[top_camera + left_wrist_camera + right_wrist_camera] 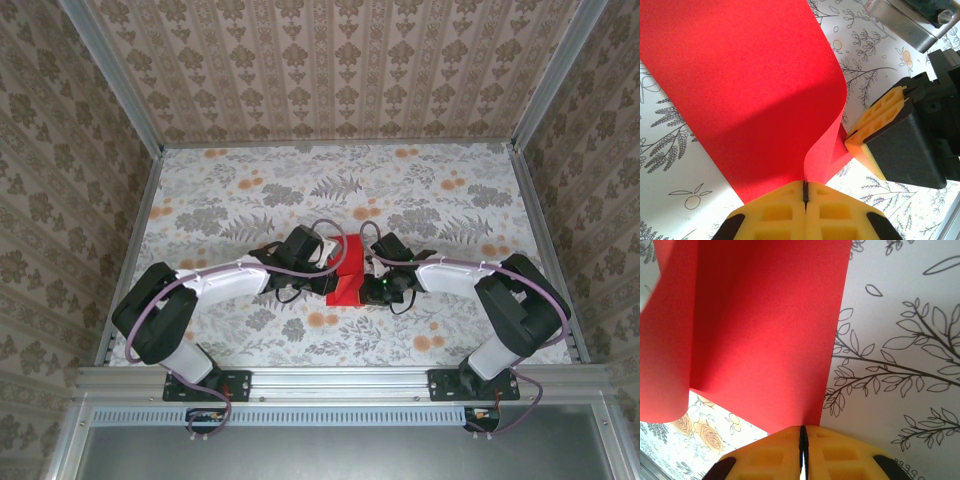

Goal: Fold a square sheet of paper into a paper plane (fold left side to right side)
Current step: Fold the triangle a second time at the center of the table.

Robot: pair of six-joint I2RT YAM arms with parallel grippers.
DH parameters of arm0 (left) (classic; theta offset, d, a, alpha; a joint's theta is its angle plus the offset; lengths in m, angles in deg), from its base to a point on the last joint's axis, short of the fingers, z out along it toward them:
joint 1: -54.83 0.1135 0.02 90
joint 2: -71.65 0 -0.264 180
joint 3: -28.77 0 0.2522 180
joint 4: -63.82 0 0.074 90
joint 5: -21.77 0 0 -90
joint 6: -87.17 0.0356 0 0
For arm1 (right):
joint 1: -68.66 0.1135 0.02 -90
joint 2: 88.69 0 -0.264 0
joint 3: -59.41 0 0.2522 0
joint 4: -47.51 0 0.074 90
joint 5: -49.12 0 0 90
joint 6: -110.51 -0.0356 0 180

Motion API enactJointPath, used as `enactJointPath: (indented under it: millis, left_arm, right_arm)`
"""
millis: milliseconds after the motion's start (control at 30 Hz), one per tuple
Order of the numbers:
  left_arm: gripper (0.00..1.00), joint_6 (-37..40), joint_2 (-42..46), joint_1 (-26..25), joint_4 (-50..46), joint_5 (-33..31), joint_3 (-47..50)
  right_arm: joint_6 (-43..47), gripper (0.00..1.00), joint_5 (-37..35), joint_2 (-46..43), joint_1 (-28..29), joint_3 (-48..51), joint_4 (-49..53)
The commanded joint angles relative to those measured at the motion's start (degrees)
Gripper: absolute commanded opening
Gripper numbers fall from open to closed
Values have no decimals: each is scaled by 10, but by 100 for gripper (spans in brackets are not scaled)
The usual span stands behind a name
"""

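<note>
Grips square sheet of paper in shut left tool, bottom centre, and slightly open right tool beside it; arches toward upper left.

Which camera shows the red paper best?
Left wrist view: the red paper curls up large, pinched by the left hand and right hand. Top view: small, between the arms. Right wrist view: one pinched edge, close.
</note>
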Motion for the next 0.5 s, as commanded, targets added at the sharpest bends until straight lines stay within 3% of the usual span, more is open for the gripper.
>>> enactJointPath:
  millis: [0,467]
  left_arm:
    - [1,13,-13,6,-14,-5,-22]
    - [1,30,-49,15,-14,-29,-39]
  right_arm:
    - [16,12,-29,16,-6,-11,44]
    - [27,12,-29,18,-9,-19,61]
